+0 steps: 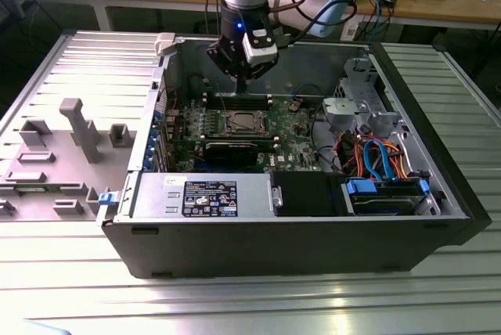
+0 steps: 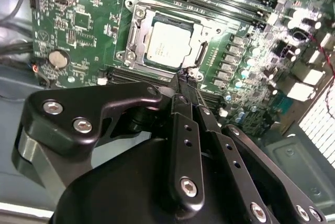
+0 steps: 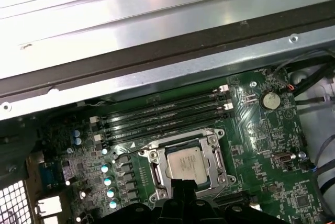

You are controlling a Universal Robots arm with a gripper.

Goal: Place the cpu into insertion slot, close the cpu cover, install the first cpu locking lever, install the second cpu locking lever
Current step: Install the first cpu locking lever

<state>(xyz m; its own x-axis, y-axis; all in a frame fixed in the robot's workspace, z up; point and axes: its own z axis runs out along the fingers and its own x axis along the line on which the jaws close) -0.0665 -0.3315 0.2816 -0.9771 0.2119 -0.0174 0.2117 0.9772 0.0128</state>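
Observation:
The cpu [image 2: 167, 43] [image 3: 184, 162] [image 1: 237, 123] lies flat in the insertion slot [image 2: 127, 56] [image 3: 153, 170] on the green board, its silver top showing. The cpu cover [image 2: 137, 29] [image 3: 214, 148] lies down around the chip as a silvery frame. My gripper [image 2: 180, 81] [image 3: 181, 183] [image 1: 241, 89] hangs above the board just beside the slot's edge. Its dark fingers [image 2: 184, 130] are pressed together with nothing between them. It touches neither the chip nor the cover. How the locking levers stand I cannot tell.
Long black memory slots [image 3: 162, 114] run beside the socket. A coin cell [image 3: 270, 99] sits on the board. The case's metal wall [image 3: 157, 51] rises close behind. A power supply [image 1: 203, 194], drive cage [image 1: 356, 108] and coloured cables [image 1: 376, 155] fill the case in the exterior view.

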